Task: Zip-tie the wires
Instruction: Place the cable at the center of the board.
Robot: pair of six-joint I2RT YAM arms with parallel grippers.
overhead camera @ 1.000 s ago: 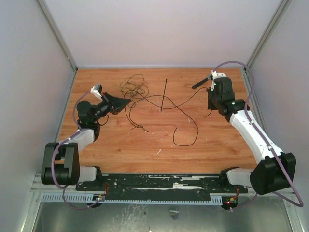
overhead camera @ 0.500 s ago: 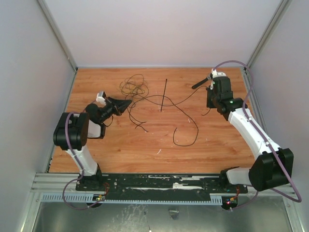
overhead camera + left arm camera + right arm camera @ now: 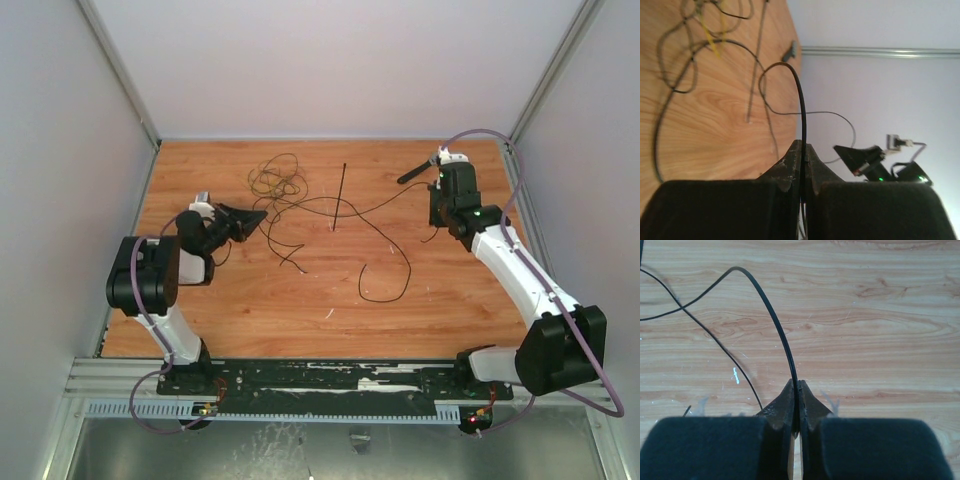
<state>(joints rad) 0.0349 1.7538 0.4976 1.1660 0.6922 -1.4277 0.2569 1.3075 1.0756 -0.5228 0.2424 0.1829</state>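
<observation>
Gathering looks in hand: left gripper (image 3: 804,150) has its jaws clamped on a strand of the wires (image 3: 272,180) at the left; right gripper (image 3: 796,390) pinches another at the far right; zip tie (image 3: 339,197) lies ungripped between them; next, bunch the strands.

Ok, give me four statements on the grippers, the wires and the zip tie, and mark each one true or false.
1. The left gripper is shut on the wires. True.
2. The right gripper is open and holds nothing. False: it is shut on a strand of the wires.
3. The zip tie lies on the table, away from both grippers. True.
4. The zip tie is fastened round the wires. False: it lies straight and unfastened.
</observation>
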